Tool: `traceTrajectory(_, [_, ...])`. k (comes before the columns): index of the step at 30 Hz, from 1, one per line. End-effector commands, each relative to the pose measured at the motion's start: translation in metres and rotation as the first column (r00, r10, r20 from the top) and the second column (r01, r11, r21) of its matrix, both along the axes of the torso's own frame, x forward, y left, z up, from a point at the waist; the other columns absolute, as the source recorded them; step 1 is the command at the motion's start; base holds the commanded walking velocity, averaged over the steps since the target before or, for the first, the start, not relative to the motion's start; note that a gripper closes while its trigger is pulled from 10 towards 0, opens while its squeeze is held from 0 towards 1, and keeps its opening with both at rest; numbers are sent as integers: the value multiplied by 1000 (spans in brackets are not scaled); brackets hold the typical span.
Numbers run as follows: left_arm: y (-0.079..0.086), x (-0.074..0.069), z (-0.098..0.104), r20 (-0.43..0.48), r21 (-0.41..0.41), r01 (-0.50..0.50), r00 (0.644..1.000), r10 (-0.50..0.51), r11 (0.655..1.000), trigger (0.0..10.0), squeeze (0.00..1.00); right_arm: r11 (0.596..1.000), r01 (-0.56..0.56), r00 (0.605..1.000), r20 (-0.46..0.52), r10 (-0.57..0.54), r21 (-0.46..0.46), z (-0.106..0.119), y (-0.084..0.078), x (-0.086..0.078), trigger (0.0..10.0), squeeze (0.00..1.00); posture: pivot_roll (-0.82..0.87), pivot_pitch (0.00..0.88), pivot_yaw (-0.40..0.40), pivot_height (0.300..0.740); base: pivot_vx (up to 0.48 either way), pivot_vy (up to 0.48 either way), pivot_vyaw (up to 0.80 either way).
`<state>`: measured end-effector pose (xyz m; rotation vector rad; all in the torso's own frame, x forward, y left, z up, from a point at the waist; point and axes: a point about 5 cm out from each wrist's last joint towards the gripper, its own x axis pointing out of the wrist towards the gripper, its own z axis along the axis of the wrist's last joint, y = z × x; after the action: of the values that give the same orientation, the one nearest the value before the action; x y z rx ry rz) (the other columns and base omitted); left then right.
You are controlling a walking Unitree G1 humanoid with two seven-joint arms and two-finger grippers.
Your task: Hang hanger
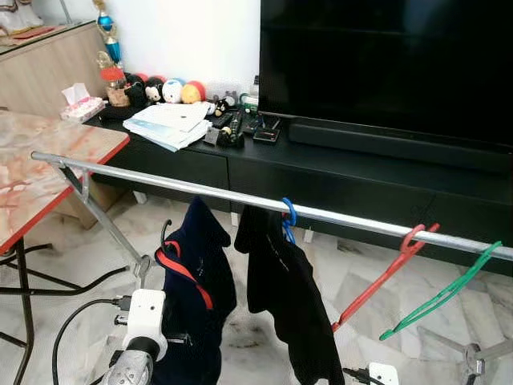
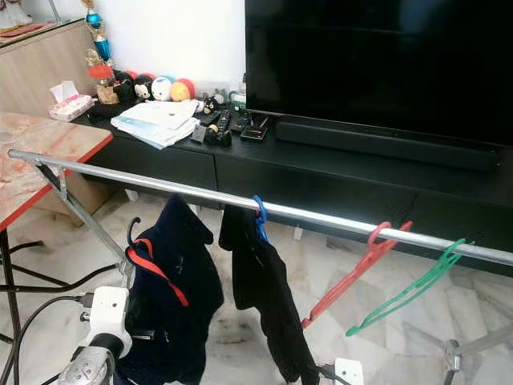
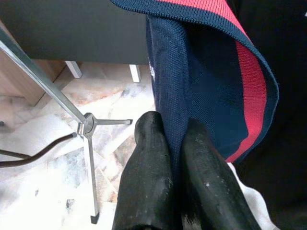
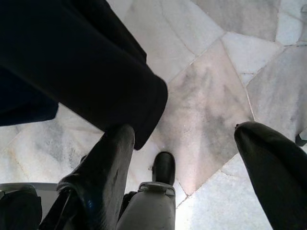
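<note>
A: Status on the hanger?

B: My left hand (image 3: 175, 143) is clenched on the navy garment (image 1: 196, 277) with the red stripe. It rides on a black hanger (image 1: 164, 233) whose hook sits below the metal rail (image 1: 160, 181), not on it.

A: Room on the rail?

B: Bare stretch from the rail's left end to the blue hanger (image 1: 288, 216), which carries a black garment (image 1: 284, 297). Further right hang a red hanger (image 1: 385, 273) and a green hanger (image 1: 441, 293), both empty and tilted.

A: Obstructions?

B: Marble-topped surface (image 1: 48, 160) with a red edge sits just beside the rail's left end. The rack's diagonal leg (image 1: 104, 224) runs down beside my left arm. The black TV cabinet (image 1: 337, 180) stands behind the rail.

A: Right hand?

B: My right hand (image 4: 192, 153) is released, fingers spread, over the marble floor (image 4: 211, 96) next to the black garment's hem.
</note>
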<state>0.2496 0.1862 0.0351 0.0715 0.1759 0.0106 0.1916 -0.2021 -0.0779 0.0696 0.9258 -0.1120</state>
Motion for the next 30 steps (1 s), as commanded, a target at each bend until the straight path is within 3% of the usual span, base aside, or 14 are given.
traceTrajectory(1, [3,3,9,41,11,-1,999,0,1000,10000,0,1000,15,1000,1,-15,11,-1,1,-1,10000,0,55,57,46,740,0,0,0])
traceTrajectory(7, [1,3,10,44,6,1,999,-1,1000,10000,0,1000,16,1000,-3,-16,13,-1,1,-1,10000,0,55,58,44,740,0,0,-219])
traceTrajectory(30, [0,2,9,42,0,-3,999,3,1000,10000,0,1000,14,1000,1,-14,4,0,0,0,10000,0,53,59,43,740,-263,0,-65])
